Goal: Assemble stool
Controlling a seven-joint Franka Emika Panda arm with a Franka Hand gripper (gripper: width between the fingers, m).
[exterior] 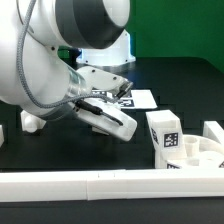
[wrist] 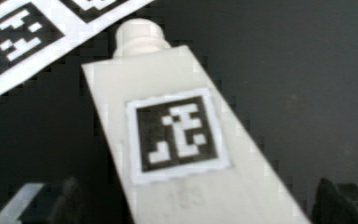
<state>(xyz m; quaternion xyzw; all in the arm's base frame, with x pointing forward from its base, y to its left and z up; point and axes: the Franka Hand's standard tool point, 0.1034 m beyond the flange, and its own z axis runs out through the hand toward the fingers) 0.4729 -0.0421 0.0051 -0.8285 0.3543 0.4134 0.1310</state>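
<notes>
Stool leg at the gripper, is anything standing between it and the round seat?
Yes. In the exterior view a second leg stands upright between the leg by the gripper and the seat.

Open table (exterior: pixel 55 150) beside the rail (exterior: pixel 100 186) — upright leg (exterior: pixel 165 135) and seat (exterior: pixel 203 152) hem it.

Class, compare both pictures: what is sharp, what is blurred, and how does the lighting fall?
Exterior view: the arm looms close and soft, the upright leg and long rail are sharper, light is even and the black table hides shadows. Wrist view: the central leg and its tag are slightly blurred; the fingers are dark, unfocused shapes.
</notes>
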